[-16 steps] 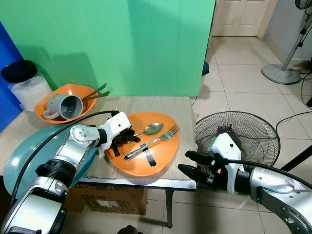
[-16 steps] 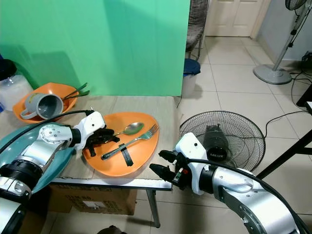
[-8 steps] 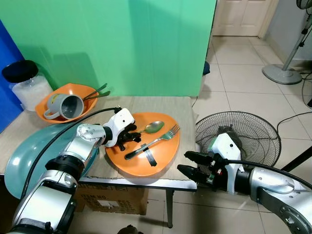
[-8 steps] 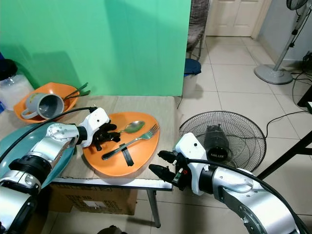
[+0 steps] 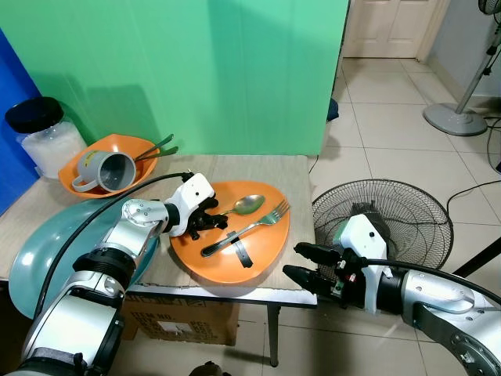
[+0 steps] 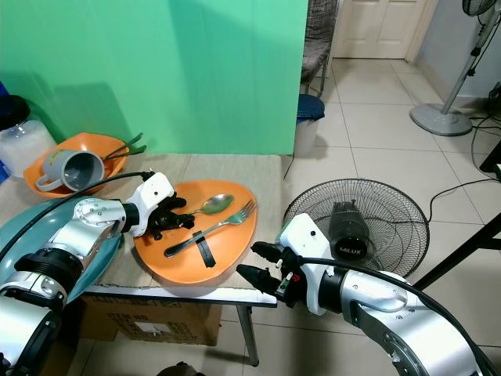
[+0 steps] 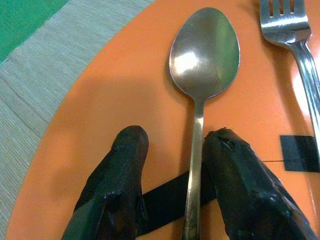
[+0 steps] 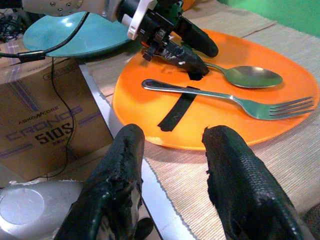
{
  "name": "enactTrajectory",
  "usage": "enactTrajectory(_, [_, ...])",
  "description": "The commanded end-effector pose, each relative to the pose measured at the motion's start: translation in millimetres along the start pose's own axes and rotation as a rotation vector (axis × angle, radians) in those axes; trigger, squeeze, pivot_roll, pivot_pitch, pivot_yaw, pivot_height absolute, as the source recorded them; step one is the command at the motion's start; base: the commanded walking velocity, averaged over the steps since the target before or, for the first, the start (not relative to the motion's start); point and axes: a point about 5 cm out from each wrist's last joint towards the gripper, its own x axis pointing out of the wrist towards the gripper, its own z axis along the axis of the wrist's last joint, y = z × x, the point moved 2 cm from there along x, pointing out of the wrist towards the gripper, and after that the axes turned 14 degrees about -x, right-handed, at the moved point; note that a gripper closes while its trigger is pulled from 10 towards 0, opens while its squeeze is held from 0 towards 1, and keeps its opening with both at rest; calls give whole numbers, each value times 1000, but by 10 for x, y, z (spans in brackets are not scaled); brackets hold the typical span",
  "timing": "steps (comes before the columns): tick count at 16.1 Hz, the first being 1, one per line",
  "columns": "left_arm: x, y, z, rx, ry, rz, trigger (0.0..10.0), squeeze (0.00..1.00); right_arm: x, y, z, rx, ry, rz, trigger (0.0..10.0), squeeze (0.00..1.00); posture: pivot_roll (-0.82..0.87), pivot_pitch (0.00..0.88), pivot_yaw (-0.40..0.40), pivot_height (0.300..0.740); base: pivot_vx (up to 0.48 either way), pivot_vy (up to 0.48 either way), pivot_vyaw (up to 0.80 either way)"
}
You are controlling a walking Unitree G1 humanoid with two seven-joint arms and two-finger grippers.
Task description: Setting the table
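- Left wrist view: the left gripper [image 7: 170, 150] is partly open, its two black fingers [image 7: 120, 185] set down on the orange plate [image 7: 100, 110] with the spoon [image 7: 202, 75] handle running between them. One finger touches the handle; the other stands just apart from it. Nothing is clamped yet.
- The spoon's long axis runs straight out along the fingers, bowl ahead of the fingertips and the handle end back toward the wrist. Judged from this, closing the jaws across the handle would grip it square to its length.
- A strip of black tape [image 7: 165, 192] lies under the handle between the fingers.
- The fork [image 5: 246, 229] lies just beside the spoon on the same plate, roughly parallel, tines toward the table's [image 5: 293, 168] far right corner. It is near enough to be nudged when the spoon lifts.
- The plate sits at the table's front right corner, on a woven mat.
- The right gripper [image 5: 300, 262] hangs off the table's front right edge, fingers spread and empty, well apart from the spoon. The left arm is clearly the nearer one.
- The teal plate [image 5: 47, 243] lies at the front left edge; an orange bowl [image 5: 141, 149] holding a grey mug [image 5: 102, 168] stands at the far left.
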Motion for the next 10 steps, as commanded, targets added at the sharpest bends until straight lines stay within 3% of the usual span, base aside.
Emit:
enactTrajectory(1, [-6, -6, -92, 10, 64, -21, 10000, 0, -20, 7, 27, -4, -7, 4, 10000, 0, 39, 0, 94, 740, 0, 0, 0])
enactTrajectory(3, [-15, -10, -141, 32, 108, -37, 10000, 0, -21, 11, 30, -4, -8, 7, 10000, 0, 38, 0, 97, 740, 0, 0, 0])
enactTrajectory(5, [-20, 26, -115, 27, 112, -19, 2471, 0, -22, 16, 29, -5, -7, 16, 10000, 0, 39, 0, 96, 740, 0, 0, 0])
enactTrajectory(6, [-27, 45, -96, 17, 107, -11, 0, 0, -21, 16, 26, -6, -6, 17, 10000, 0, 39, 0, 95, 740, 0, 0, 0])
enactTrajectory(10, [-25, 49, -30, -6, 68, -18, 0, 0, -16, 11, 27, -9, -7, 18, 10000, 0, 40, 0, 95, 740, 0, 0, 0])
